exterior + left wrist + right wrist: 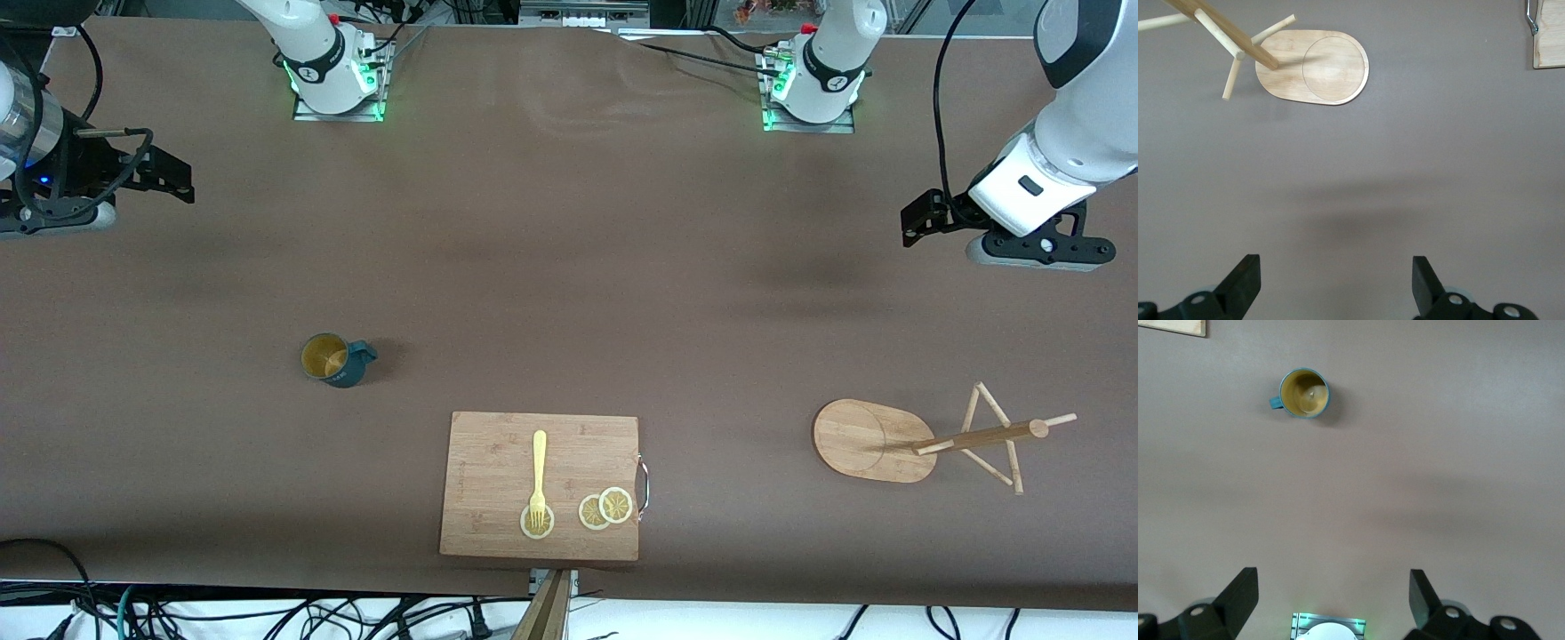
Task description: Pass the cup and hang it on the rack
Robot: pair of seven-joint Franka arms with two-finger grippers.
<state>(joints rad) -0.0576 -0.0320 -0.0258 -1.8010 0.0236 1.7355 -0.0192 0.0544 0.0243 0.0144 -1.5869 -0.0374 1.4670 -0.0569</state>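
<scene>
The cup (331, 359), a dark teal mug with a gold inside, stands upright on the table toward the right arm's end, its handle pointing toward the middle; the right wrist view shows the cup (1304, 393) from above. The rack (867, 440), a wooden mug tree on an oval base, stands toward the left arm's end and appears as the rack (1313, 67) in the left wrist view. My right gripper (169, 178) (1333, 603) hangs open over bare table, holding nothing. My left gripper (920, 220) (1336, 287) is open too, over bare table, well apart from the rack.
A bamboo cutting board (540, 484) lies near the table's front edge between cup and rack, carrying a yellow fork (538, 471) and lemon slices (605, 508). The two arm bases (338, 80) (813, 89) stand along the table's back edge.
</scene>
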